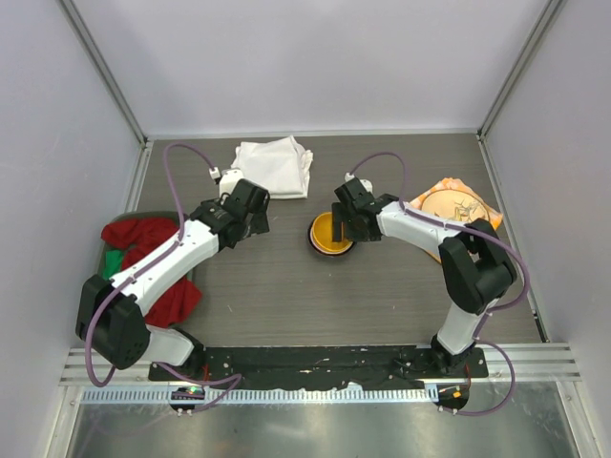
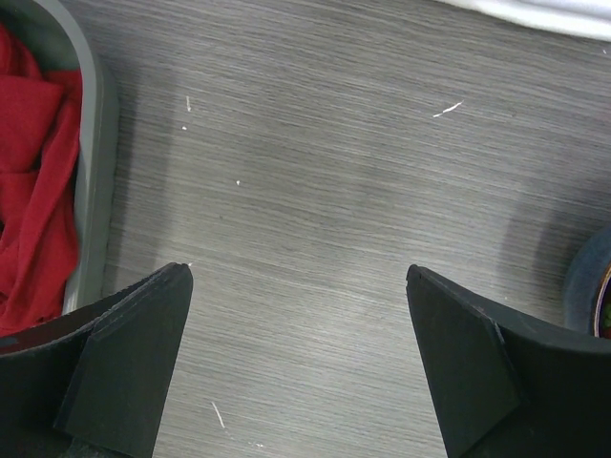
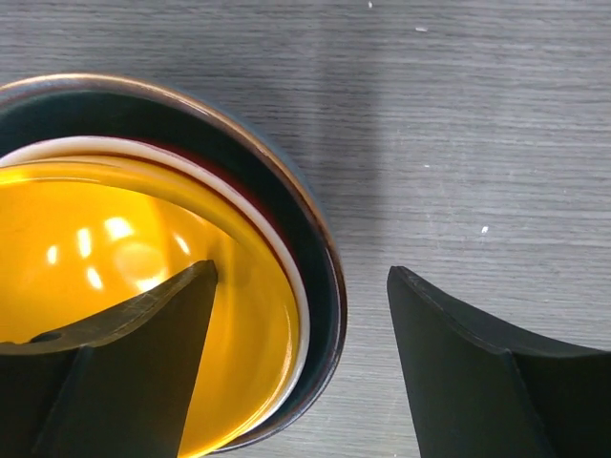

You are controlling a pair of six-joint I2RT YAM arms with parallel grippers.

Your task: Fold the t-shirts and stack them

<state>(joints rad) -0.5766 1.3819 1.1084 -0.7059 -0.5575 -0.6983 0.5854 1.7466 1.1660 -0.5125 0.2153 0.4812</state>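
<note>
Nearest the near-left corner of the table (image 1: 286, 305), the red t-shirt (image 1: 143, 239) is seen crumpled in a grey bin (image 2: 95, 172) against the left edge. A scrap of the green t-shirt (image 1: 114, 262) shows beside it, and the left arm lies across both. Further in, toward the middle of the table, the left gripper (image 2: 296, 286) is held over bare wood with its jaws wide apart and nothing between them. Level with it, the right gripper (image 3: 301, 270) is set over a stack of nested bowls (image 3: 191, 119). Its jaws are also apart, one finger inside the yellow top bowl and the other outside the rim, with nothing clamped. An orange patterned cloth (image 1: 458, 202) lies by the right edge. Farthest off, the white t-shirt (image 1: 275, 167) rests folded near the far edge, left of centre. Neither the red nor the green shirt appears to be folded yet, so most of the task is judged to remain. If the right jaws were closed on the rim, only the top bowl might be lifted, or the stack tipped and slid across the table. If the red shirt were pinched blindly in the bin, the green one could be dragged out with it. The folded white shirt, lying close beyond the left gripper, could be rumpled by a careless sweep of that arm.
</note>
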